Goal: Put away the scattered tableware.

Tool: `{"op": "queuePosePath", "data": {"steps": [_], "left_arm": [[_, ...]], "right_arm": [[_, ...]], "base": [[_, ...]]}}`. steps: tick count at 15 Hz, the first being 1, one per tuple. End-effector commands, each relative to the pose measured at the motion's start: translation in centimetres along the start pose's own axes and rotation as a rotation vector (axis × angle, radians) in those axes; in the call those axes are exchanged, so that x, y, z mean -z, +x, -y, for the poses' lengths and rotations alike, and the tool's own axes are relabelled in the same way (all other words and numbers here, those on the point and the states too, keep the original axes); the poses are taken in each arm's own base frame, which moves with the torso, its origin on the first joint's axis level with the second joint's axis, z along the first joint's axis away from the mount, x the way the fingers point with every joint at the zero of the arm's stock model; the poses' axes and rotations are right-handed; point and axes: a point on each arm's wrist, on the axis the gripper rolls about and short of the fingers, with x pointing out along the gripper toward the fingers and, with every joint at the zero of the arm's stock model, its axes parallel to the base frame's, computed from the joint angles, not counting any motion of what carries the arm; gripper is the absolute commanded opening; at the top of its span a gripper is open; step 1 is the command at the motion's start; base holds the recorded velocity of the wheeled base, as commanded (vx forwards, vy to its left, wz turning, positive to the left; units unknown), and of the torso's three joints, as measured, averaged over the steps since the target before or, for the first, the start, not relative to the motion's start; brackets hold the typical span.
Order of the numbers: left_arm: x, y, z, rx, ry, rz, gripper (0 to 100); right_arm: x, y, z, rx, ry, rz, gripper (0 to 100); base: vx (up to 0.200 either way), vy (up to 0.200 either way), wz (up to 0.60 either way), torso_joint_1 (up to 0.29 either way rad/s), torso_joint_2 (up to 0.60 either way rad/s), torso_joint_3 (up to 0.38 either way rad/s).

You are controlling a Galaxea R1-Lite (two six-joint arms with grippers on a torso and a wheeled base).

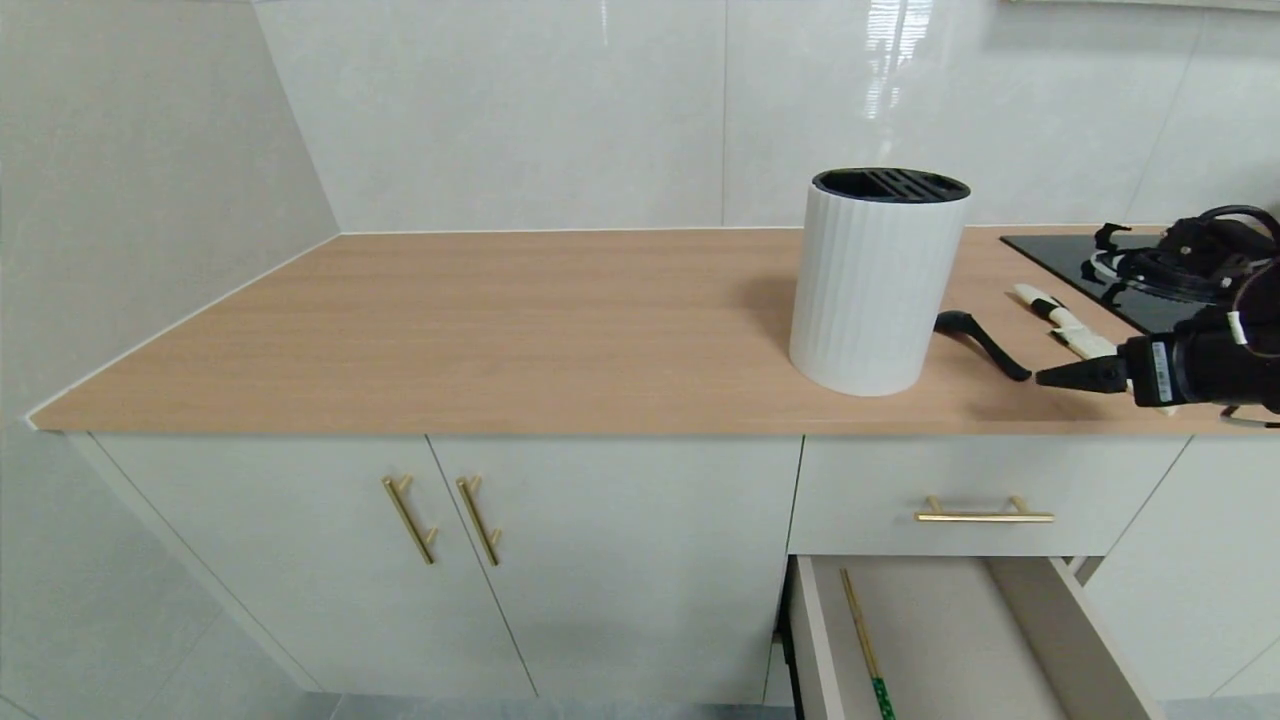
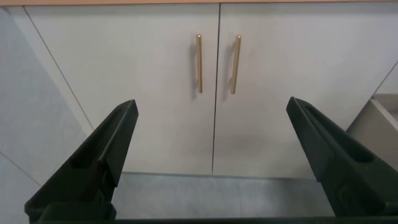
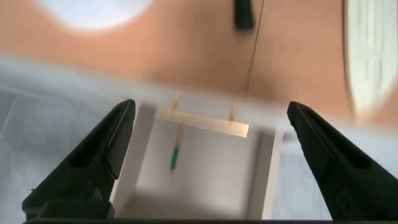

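A white ribbed utensil holder (image 1: 872, 285) with a black slotted top stands on the wooden counter (image 1: 480, 330). To its right lie a black-handled utensil (image 1: 982, 343) and a white-handled piece (image 1: 1062, 322). My right gripper (image 1: 1065, 376) (image 3: 210, 109) hovers open over the counter's front edge, just right of the black utensil, holding nothing. Below it an open drawer (image 1: 805, 640) (image 3: 267, 168) holds a wooden chopstick (image 1: 862, 640) (image 3: 176, 152) with a green tip. My left gripper (image 2: 211, 102) is open and empty, low down, facing the cabinet doors (image 2: 155, 93).
A black cooktop (image 1: 1070, 258) with a burner (image 1: 1170, 265) sits at the counter's right end. Tiled walls close the back and left. A shut drawer with a gold handle (image 1: 985, 516) lies above the open one. Two gold door handles (image 1: 440, 520) stick out.
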Motion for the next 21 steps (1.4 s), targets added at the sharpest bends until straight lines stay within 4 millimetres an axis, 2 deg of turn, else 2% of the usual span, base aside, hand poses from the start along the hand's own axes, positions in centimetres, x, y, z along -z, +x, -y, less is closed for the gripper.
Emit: {"op": "queuePosePath", "data": {"steps": [1, 2, 5, 8, 14, 21], "left_arm": [[0.0, 0.0, 0.0, -0.001, 0.000, -0.002, 100], [0.0, 0.0, 0.0, -0.001, 0.000, -0.001, 100], [0.0, 0.0, 0.0, -0.001, 0.000, -0.002, 100], [0.0, 0.0, 0.0, -0.001, 0.000, -0.001, 100], [0.0, 0.0, 0.0, -0.001, 0.000, -0.001, 100], [0.0, 0.0, 0.0, 0.001, 0.000, -0.001, 100]], "right_arm": [[-0.7, 5.5, 2.3, -0.010, -0.003, -0.021, 100], [-1.1, 7.1, 2.8, -0.010, -0.005, -0.020, 100], [-1.2, 8.4, 3.1, -0.009, -0.015, -0.020, 100], [-1.2, 10.6, 2.5, -0.027, -0.041, 0.009, 100], [-1.2, 12.3, 2.6, -0.025, -0.064, 0.076, 100], [-1.0, 13.0, 2.4, -0.032, -0.069, 0.081, 100]], "base": [[0.000, 0.000, 0.00, 0.000, 0.00, 0.000], [0.000, 0.000, 0.00, 0.000, 0.00, 0.000], [0.000, 0.000, 0.00, 0.000, 0.00, 0.000], [0.000, 0.000, 0.00, 0.000, 0.00, 0.000], [0.000, 0.000, 0.00, 0.000, 0.00, 0.000], [0.000, 0.000, 0.00, 0.000, 0.00, 0.000]]}}
